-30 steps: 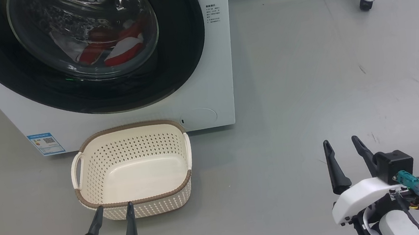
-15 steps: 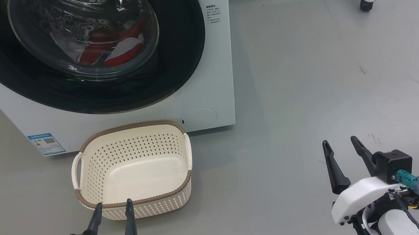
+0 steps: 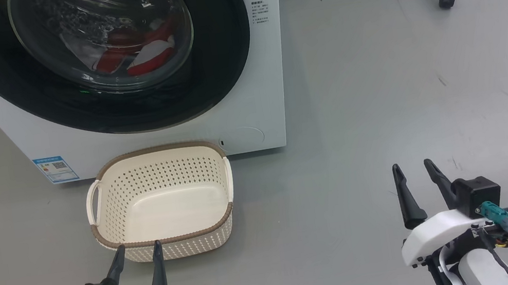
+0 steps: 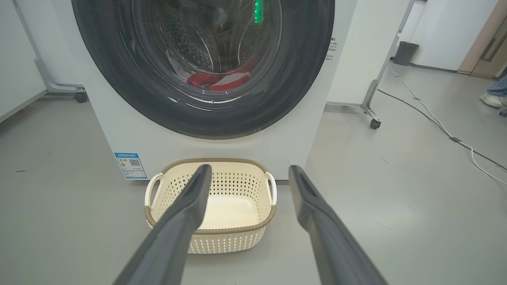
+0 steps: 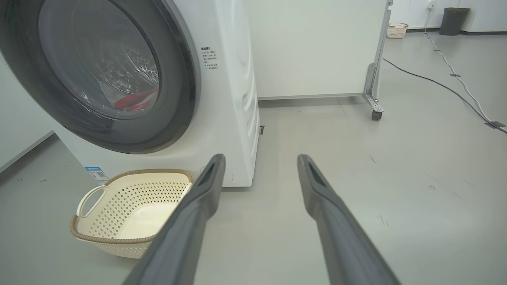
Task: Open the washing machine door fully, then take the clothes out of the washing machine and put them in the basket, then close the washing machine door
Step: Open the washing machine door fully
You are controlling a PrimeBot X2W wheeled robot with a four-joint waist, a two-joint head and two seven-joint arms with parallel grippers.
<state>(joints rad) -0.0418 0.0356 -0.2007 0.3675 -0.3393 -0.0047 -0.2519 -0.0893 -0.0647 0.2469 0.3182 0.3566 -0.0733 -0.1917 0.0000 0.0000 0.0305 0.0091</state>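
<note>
Hardly any change against a second ago: only a small slide of the whole head view, with washing machine [image 3: 271, 86], basket [image 3: 157, 149] and floor [image 3: 334, 151] all together, so a move of the camera and not of the things. Meaning for the task: no step done yet, even the first one, opening the door, not begun.

Starting from the left: door [image 3: 224, 68] closed flat against the white front, with no gap along the black rim. Seen through it, clothes [image 3: 140, 59], red with some white, lying low inside the machine. Below the door, the basket on the floor, just in front of the machine, with nothing inside.

Next, left gripper [image 3: 139, 246]: low, at the near side of the basket, fingers pointing up toward it, spread apart and holding nothing. Whether touching the near wall of the basket or just short of it, not clear from this angle.

Further right, right gripper [image 3: 411, 164]: over bare floor, well apart from basket and machine, fingers spread wide as well, nothing between them, leaning a little to the left. Both arms low and drawn back, far below the door.

Judging from this, still to do: a lift and reach of one arm to the edge of the door, then the pull to open it fully.
</note>
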